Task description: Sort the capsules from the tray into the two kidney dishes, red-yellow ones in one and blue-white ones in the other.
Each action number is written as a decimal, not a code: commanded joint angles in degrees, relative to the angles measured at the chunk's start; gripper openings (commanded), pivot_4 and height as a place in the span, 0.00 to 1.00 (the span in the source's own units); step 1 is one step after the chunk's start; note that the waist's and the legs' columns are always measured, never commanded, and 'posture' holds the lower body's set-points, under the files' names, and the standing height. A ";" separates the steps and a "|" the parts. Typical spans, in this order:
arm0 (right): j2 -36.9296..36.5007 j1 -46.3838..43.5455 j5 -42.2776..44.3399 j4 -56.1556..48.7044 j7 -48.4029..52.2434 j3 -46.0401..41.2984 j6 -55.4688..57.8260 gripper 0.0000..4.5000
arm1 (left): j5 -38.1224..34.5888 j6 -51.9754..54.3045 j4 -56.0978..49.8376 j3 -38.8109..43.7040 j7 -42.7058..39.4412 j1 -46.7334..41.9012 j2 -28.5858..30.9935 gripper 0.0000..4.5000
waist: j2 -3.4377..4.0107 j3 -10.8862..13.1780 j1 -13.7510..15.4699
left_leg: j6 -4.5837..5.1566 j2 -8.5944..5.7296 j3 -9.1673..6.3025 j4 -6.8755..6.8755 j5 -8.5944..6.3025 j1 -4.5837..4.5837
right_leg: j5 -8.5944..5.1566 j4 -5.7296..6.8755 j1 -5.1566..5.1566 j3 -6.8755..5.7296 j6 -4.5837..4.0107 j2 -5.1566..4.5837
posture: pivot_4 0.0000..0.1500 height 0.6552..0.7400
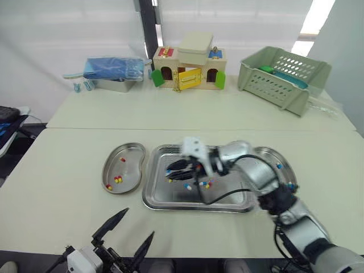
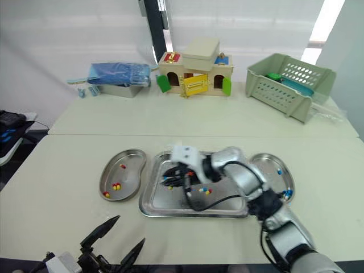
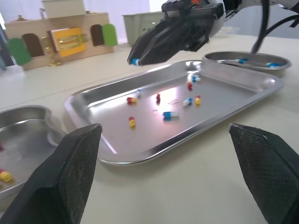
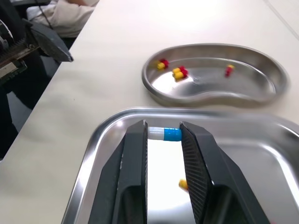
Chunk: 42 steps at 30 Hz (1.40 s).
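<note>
- Pinching a blue-white capsule [image 4: 165, 134] between its fingertips, the right gripper [image 4: 163, 128] hangs above the tray [image 1: 153, 202], clear of its floor.
- Loose capsules [image 3: 170, 115] of both kinds lie on the tray under and beside that gripper.
- Ahead of its fingertips, just past the tray's rim, a dish [image 1: 132, 149] holds red-yellow capsules [image 1: 118, 179].
- Behind it, by the arm's elbow, the other dish [image 1: 286, 164] holds blue-white ones [image 1: 278, 166].
- The left gripper [image 1: 139, 222] is spread wide and empty, low over the surface [image 1: 57, 187], near the tray's front edge.

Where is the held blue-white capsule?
Right wrist view: blue-white capsule pinched in the right end effector over the tray's left end, near the left kidney dish.
</note>
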 commanded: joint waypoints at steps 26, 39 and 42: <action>-35.43 25.08 6.64 3.33 3.20 -27.90 -7.57 0.68 | -5.67 -5.19 5.80 -7.58 -13.90 -10.78 5.67 1.00 | 0.17 0.16 0.17 | 0.02 0.07 0.26 0.02 0.00 0.14 | 0.00 0.01 0.19 0.11 0.00 0.02 | 1.00 1.00; -37.36 27.17 11.70 7.17 7.54 -34.92 -9.05 1.00 | -4.75 1.38 2.00 -2.62 -5.12 -11.54 6.68 1.00 | 0.16 0.17 0.23 | 0.02 0.07 0.24 0.03 0.00 0.15 | 0.00 -0.02 0.27 0.07 0.01 0.02 | 1.00 1.00; -38.81 29.23 12.42 12.69 9.74 -39.75 -13.02 1.00 | -6.72 11.73 -3.38 2.50 -0.32 -9.21 11.43 1.00 | 0.09 0.21 0.28 | 0.02 0.07 0.22 0.03 0.00 0.18 | 0.00 -0.06 0.34 0.03 0.01 0.01 | 1.00 1.00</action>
